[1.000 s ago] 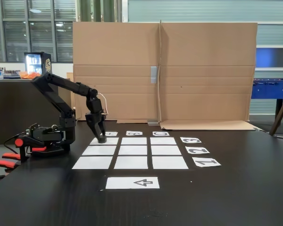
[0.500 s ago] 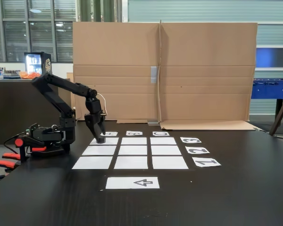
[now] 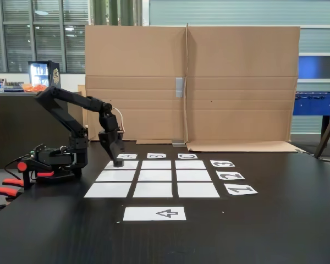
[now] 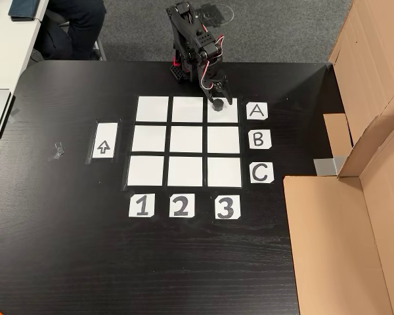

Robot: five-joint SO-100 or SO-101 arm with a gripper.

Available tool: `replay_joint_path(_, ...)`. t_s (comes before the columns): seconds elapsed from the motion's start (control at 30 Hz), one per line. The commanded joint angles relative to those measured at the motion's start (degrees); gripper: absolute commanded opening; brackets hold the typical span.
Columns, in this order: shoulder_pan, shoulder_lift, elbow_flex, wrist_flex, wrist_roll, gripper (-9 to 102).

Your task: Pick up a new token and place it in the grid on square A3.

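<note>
**Token on A3, released**

In the other view, the grid [image 4: 187, 142] lies left of the A label [image 4: 257, 111]; the token [image 4: 218, 103] sits on square A3 [image 4: 222, 114] beside it, the tool [image 4: 218, 98] directly over it (grip open). Withdrawal apparently remains. The fixed view shows the tool [image 3: 117, 161] low.

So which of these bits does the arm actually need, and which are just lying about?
Belongs to the job:
- token, sitting on square A3
- grid of white cells
- pincer, just above the token
- letter labels and number labels

Just lying about:
- arrow sheet
- cardboard screen
- tape scrap
</note>
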Motion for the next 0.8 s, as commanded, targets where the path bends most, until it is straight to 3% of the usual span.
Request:
replay_joint_path(0.0, -0.35, 1.76, -0.79, 0.44, 0.44, 33)
replay_joint_path(0.77, 3.25, 10.63, -11.69, 0.09, -0.62, 33)
